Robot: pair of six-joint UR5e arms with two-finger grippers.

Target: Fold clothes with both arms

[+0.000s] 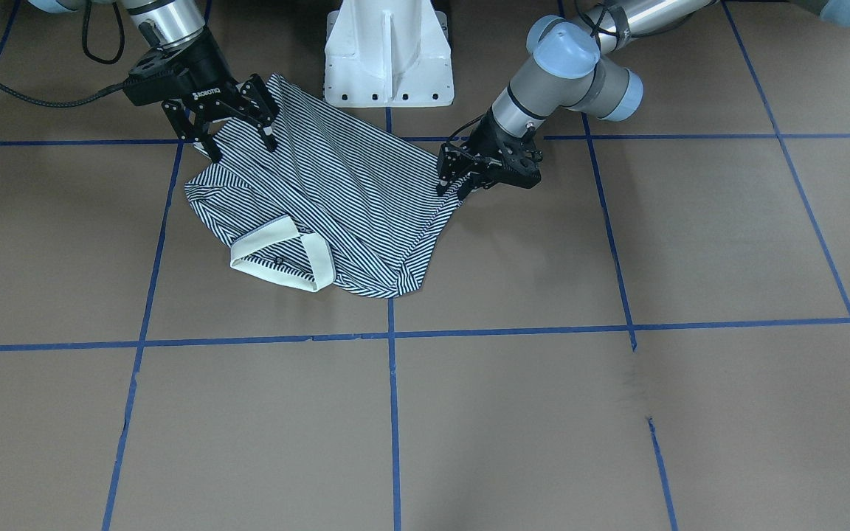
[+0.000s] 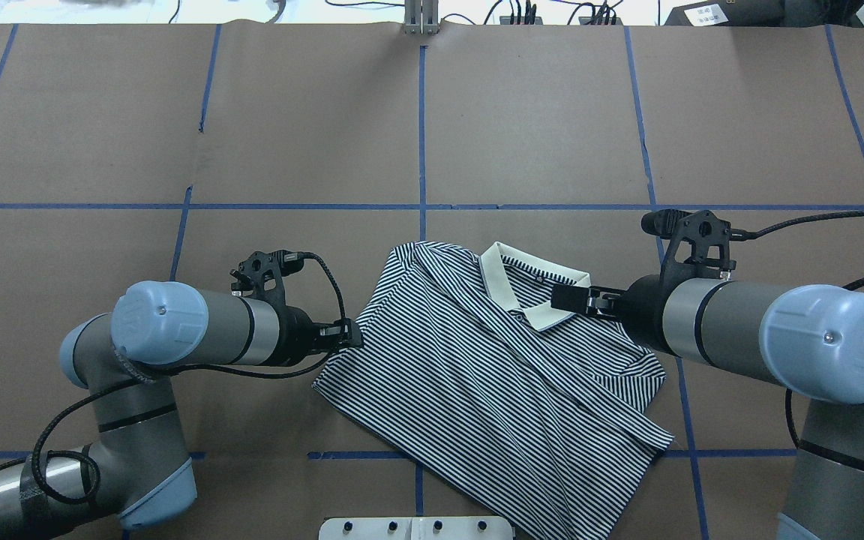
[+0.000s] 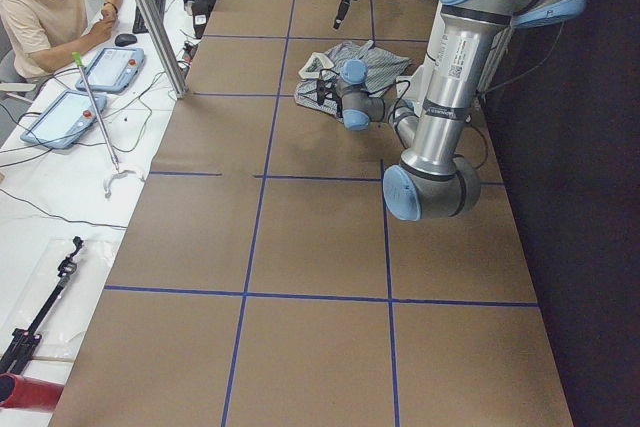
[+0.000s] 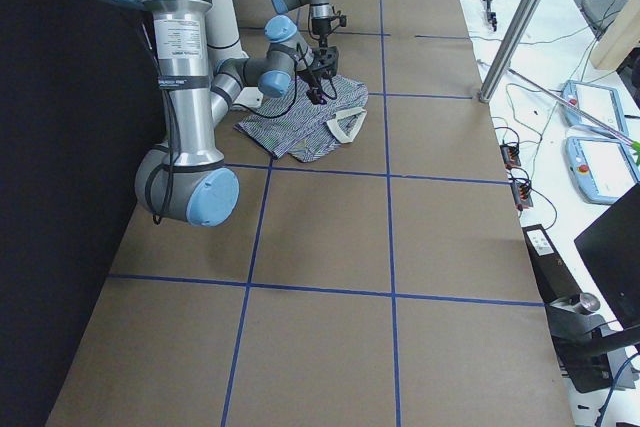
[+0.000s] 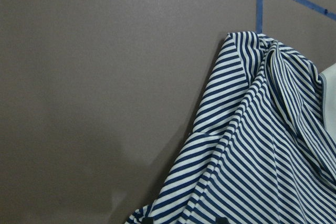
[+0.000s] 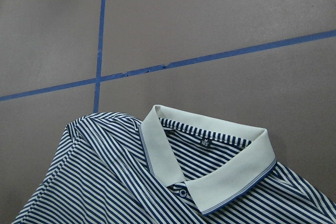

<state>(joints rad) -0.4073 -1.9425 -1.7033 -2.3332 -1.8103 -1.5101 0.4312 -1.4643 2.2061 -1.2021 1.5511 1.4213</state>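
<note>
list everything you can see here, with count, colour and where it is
polo shirt: 1, navy-and-white stripes, cream collar, rumpled on the table between the arms
table: 1, brown with a blue tape grid, under everything
pedestal base: 1, white, at the robot's edge of the table
person: 1, beige top, seated at the side desk
tablet-like devices: 2, blue-rimmed, on that desk
left arm, right arm: 2, grey with light blue caps
left claw: 1, black, at the shirt's side edge, grip unclear
right claw: 1, black, open over the shirt
</note>
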